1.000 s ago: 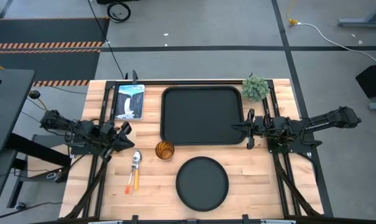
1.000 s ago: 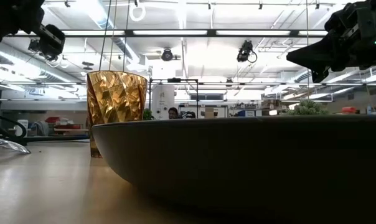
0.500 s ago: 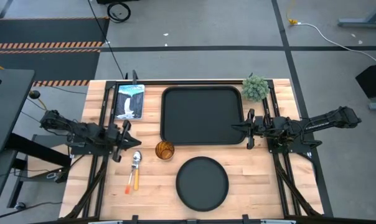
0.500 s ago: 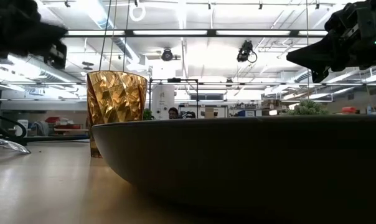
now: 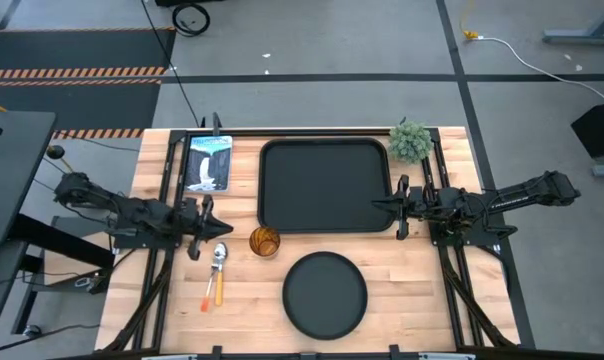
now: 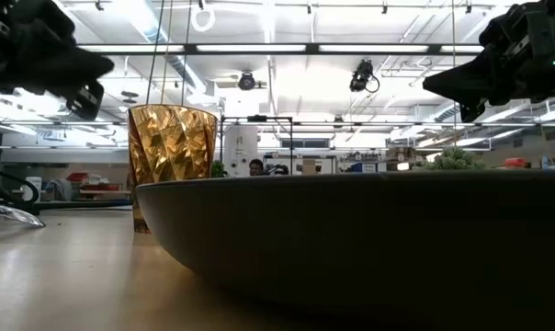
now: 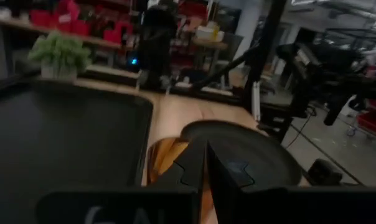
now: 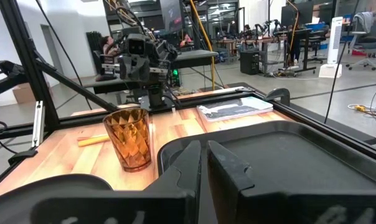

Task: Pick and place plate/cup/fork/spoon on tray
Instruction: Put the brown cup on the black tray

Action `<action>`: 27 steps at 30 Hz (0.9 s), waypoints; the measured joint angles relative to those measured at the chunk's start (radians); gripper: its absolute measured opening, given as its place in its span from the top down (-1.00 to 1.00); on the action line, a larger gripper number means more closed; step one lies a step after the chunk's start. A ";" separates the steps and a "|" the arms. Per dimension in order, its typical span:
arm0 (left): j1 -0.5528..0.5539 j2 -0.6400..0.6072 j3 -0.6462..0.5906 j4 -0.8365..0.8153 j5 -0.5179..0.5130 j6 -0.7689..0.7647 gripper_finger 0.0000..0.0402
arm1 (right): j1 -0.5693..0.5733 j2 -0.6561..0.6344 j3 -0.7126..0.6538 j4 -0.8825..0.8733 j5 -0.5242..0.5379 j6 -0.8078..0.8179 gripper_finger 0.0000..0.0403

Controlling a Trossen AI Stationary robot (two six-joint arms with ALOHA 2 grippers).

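A: Where's the cutlery?

B: The spoon (image 5: 219,257) and the fork (image 5: 209,290) lie together on the wooden surface (image 5: 402,290), orange handles toward the front edge. The cup (image 5: 265,241) stands just beside them, the plate (image 5: 325,292) is near the front, and the tray (image 5: 325,186) is behind with nothing on it.

A: How would they handle?

B: Likely light, stiff and thin, lying flat, so slippery to pinch; I'd take the slim handle crosswise. The faceted cup looks rigid, best gripped across its wall.

A: And the end effectors?

B: The left end effector (image 5: 203,229) hovers just beside the spoon's bowl, fingers closed together, holding nothing. The right end effector (image 5: 401,207) waits at the tray's right edge, also pinched closed and empty.
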 joint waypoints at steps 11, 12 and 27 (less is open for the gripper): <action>0.007 0.244 0.012 0.060 -0.018 -0.145 0.53 | 0.000 0.000 0.000 0.000 0.000 0.000 0.83; 0.007 0.263 0.023 0.061 -0.018 -0.144 0.48 | 0.000 0.000 0.000 0.000 0.000 0.000 0.83; 0.007 0.428 0.087 0.071 -0.166 -0.275 0.28 | 0.000 0.000 0.000 0.000 0.000 0.000 0.83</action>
